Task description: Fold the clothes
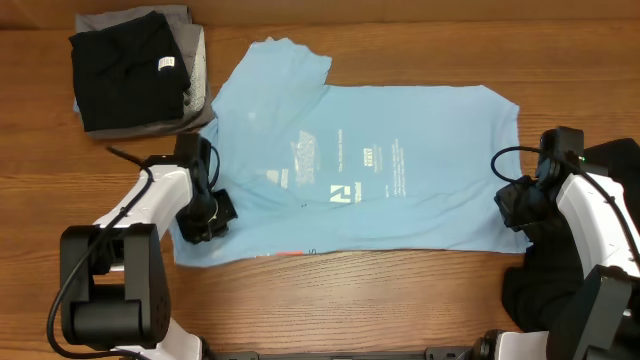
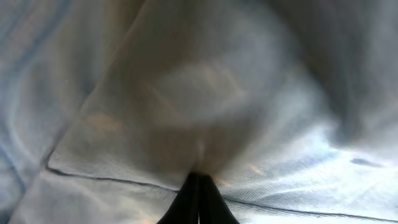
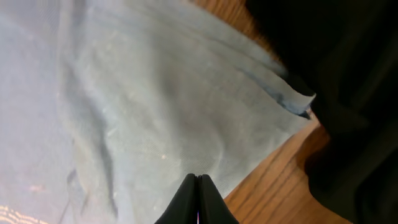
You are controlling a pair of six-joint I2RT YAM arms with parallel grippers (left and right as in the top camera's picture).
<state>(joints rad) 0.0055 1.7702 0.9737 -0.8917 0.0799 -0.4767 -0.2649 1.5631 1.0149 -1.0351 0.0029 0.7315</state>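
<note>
The light-blue T-shirt lies spread across the middle of the desk, white print facing up. One sleeve sticks out toward the far edge. No matching sleeve shows on the near side, and whether that one is tucked under cannot be told.

The left fingers are pressed together at the shirt's left edge. In the left wrist view the creases of the cloth run into their tips just above a hem seam, so they appear to be pinching the fabric. The right fingers are also together, low over the shirt's right edge near its near-right corner. Whether any cloth is caught between them cannot be told.

In the far-left corner of the desk sits a stack of black and grey garments, squared up and apparently already folded. At the near-right corner, beside and partly under the right arm, a black garment lies in a loose heap, touching or just beside the shirt's edge.

As a judgement, the task is partly done. The stack counts as finished, while the blue shirt is flattened and held at opposite edges but shows no clear fold yet. Its folds are still to be made, and the black heap looks untouched.
</note>
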